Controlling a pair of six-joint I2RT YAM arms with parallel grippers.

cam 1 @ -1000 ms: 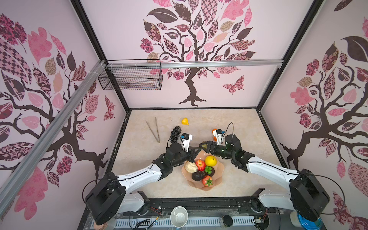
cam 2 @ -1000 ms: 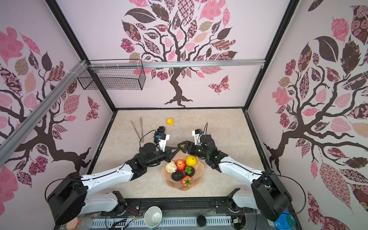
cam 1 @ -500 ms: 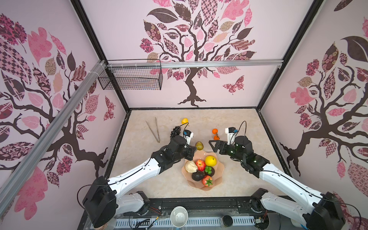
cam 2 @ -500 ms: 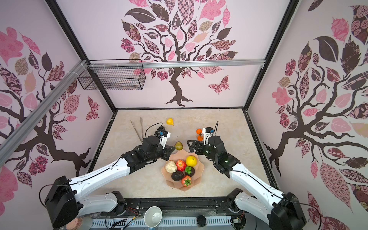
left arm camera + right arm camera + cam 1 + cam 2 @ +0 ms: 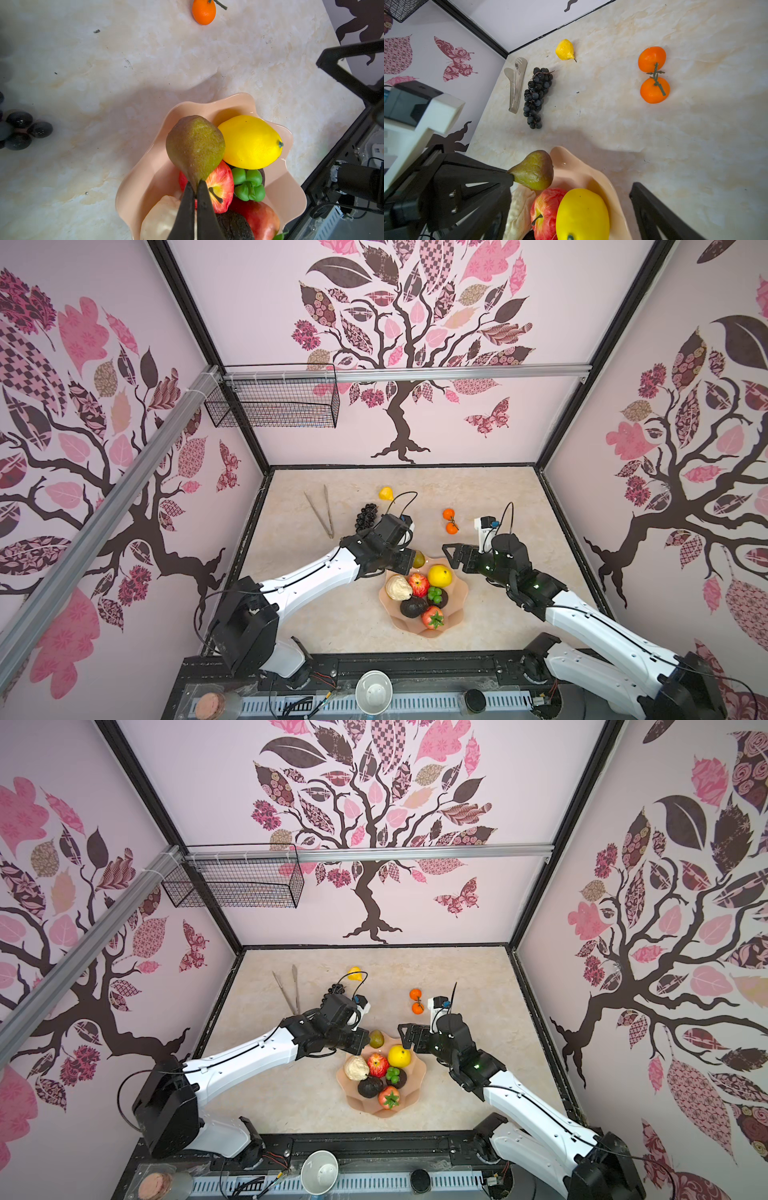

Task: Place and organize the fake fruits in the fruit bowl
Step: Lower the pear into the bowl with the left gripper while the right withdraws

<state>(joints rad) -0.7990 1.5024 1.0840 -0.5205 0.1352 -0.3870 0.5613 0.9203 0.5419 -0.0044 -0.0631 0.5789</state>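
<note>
Pear [image 5: 195,143] now hangs over the bowl [image 5: 149,162] from my left gripper [image 5: 195,185], pinched at its neck; my right gripper [image 5: 454,558] has backed away, fingers wide, free for the 2 oranges [image 5: 654,90].

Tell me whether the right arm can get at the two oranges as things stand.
Probably yes: the right end effector is open and empty, and the oranges lie on bare table just beyond it, with nothing between.
</note>
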